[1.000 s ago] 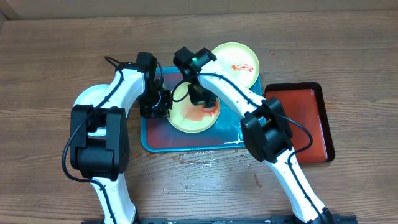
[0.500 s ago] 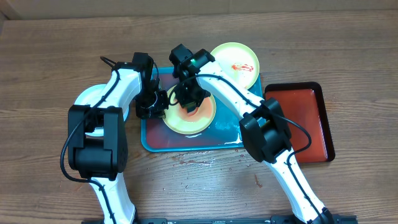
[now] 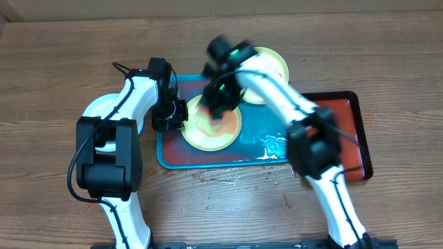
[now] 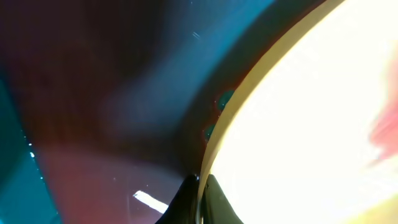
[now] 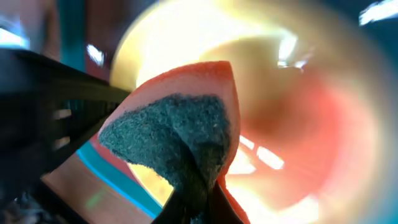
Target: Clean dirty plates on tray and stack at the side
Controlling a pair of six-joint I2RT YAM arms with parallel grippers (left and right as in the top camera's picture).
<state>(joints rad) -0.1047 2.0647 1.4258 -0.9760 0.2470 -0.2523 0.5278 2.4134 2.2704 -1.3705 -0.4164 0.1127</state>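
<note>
- Two pale yellow-green round plates are in view. One plate [image 3: 208,135] lies on the large teal-rimmed rectangular tray [image 3: 166,158], directly beneath the right gripper [image 3: 217,104]. The other plate [image 3: 278,63] sits just beyond that gripper at the tray's far corner, partly covered by the arm.
- The nearer plate is pinched at its rim by the left gripper [image 3: 177,115]. In the left wrist view the pale edge runs down between the narrowed fingertips [image 4: 181,202]. The plate is judged to be pinned this way so that it is not dragged around the tray by the wiping.
- A folded orange sponge with a dark green scouring face [image 5: 177,134] is clamped in the right gripper and carried low over the plate's middle. Contact with the plate cannot be confirmed, since the view is blurred.
- A film of red sauce [image 5: 323,118] is spread across the plate just past the sponge, so the wipe is judged unfinished.
- A smaller black-rimmed red tray [image 3: 351,135] lies outward of the right gripper, and nothing is seen stacked on it.
</note>
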